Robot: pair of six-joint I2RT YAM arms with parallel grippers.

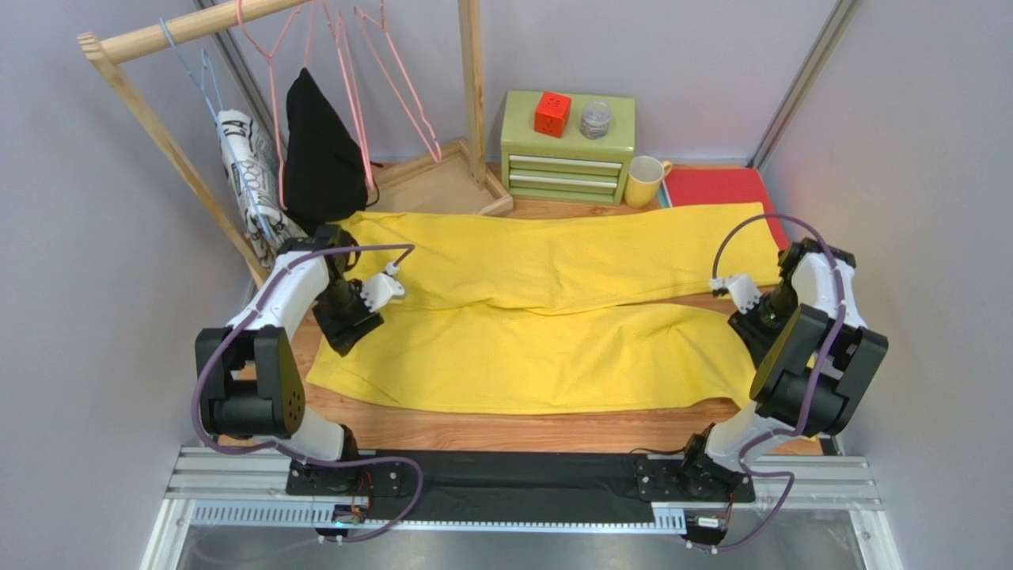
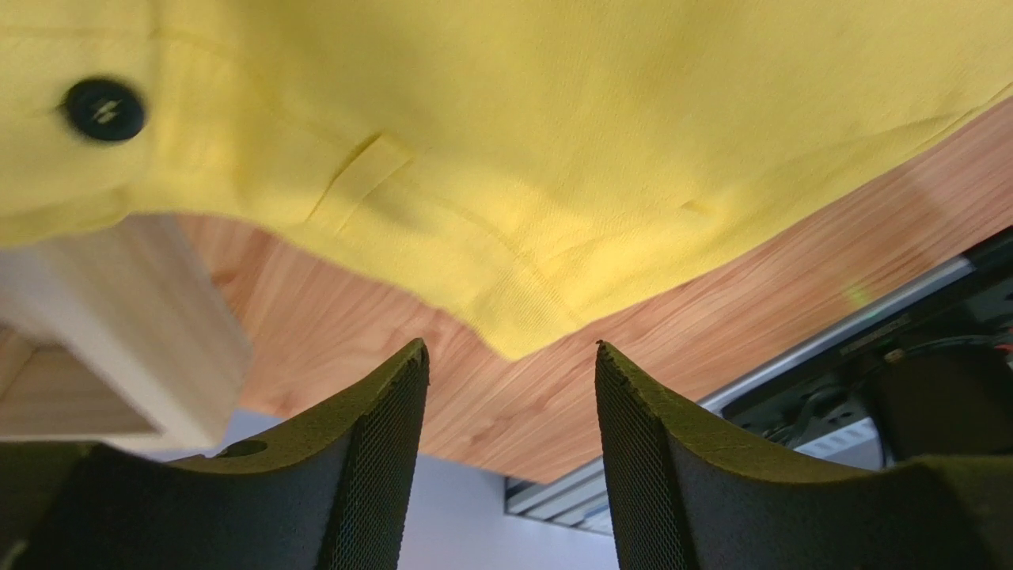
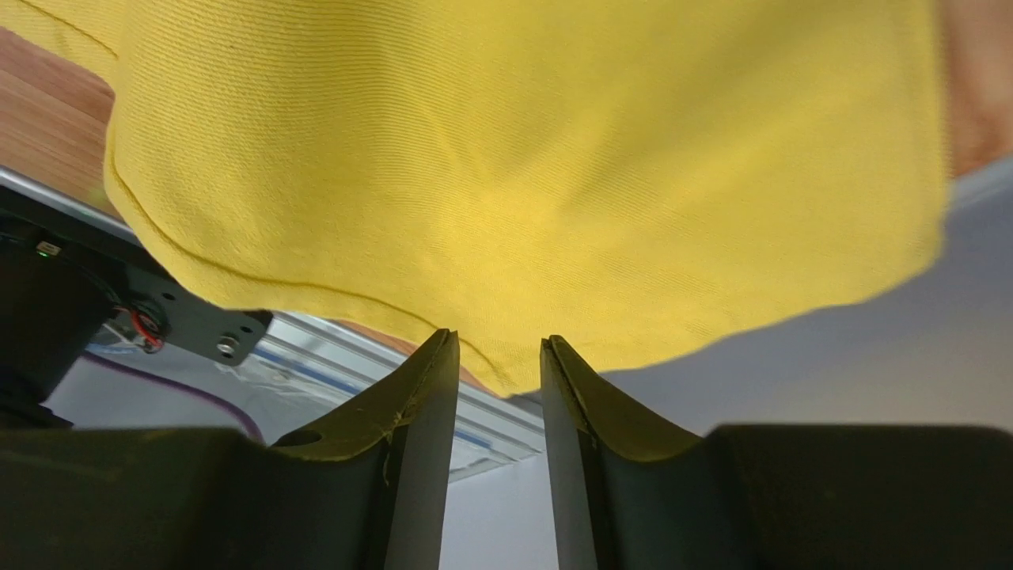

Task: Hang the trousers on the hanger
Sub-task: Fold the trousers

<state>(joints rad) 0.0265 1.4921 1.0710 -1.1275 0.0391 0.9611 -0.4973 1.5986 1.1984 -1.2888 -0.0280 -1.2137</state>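
Left pincer (image 2: 509,362) spread at the waistband corner; right pincer (image 3: 497,347) narrowly parted at a leg hem, neither pinching. The trousers (image 1: 535,315) lie flat across the desk (image 1: 511,430), soft, light and limp, probably best gripped at the edges. The hanger (image 1: 410,89) hangs far left.

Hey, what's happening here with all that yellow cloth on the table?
Two robot arms are working on a pair of yellow trousers spread across the wooden table. The left gripper sits at the waist end and the right gripper at the leg ends, both open, with a cloth corner just at their fingertips. Nothing is lifted yet. The pink hangers hang on the rack at the back left, untouched.
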